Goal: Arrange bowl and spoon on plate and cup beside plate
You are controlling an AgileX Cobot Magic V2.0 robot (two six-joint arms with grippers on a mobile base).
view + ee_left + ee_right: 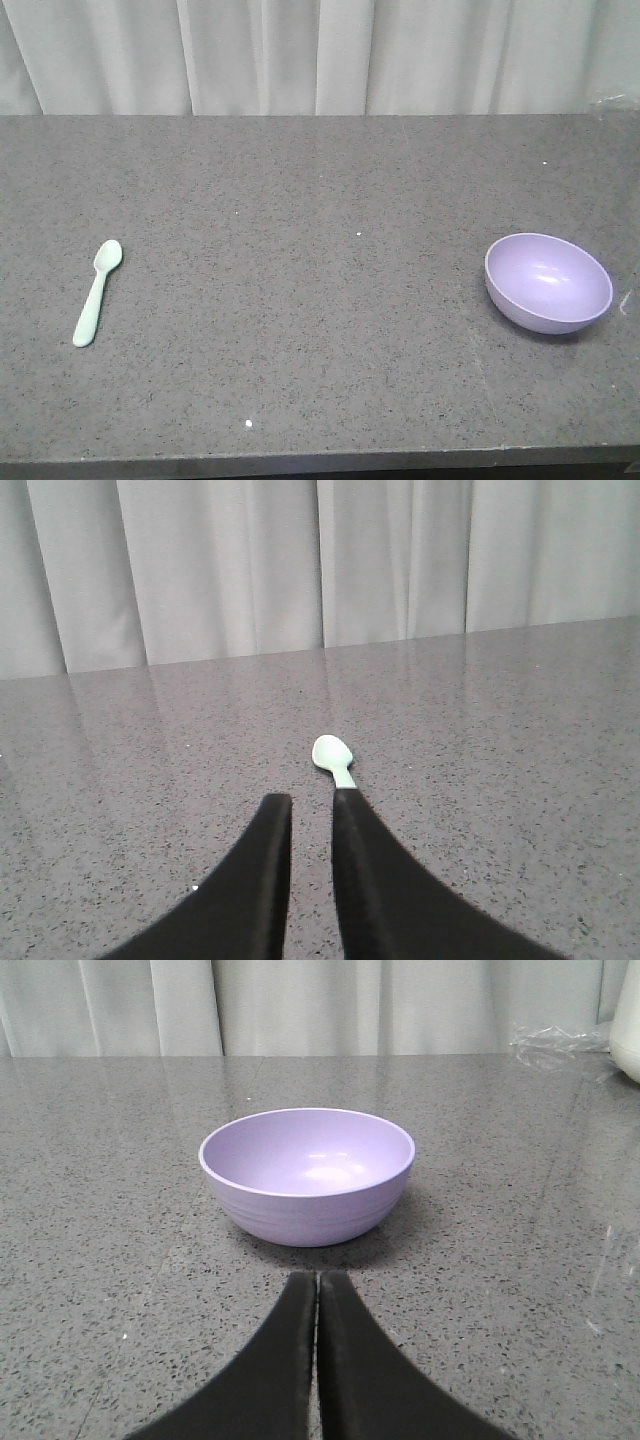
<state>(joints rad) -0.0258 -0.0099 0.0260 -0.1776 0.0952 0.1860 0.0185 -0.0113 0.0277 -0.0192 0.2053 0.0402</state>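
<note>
Nearest in the left wrist view, the left gripper [312,798] has its two black curved fingers slightly parted, with nothing in the narrow gap. Just past one fingertip lies the short pale mint-green plastic spoon [333,752], oval head pointing away and most of the handle hidden behind that tip. The right gripper [317,1275] is clenched, its fingers pressed together and empty. Close ahead of it the small round lilac-purple plastic bowl [307,1175] stands upright. Both rest on the dark grey speckled tabletop [320,330], the spoon towards the left and the bowl near the right edge, well apart. Farther back on the right lies crumpled clear plastic [545,1042]. A pale grey pleated curtain [320,55] hangs behind.
</note>
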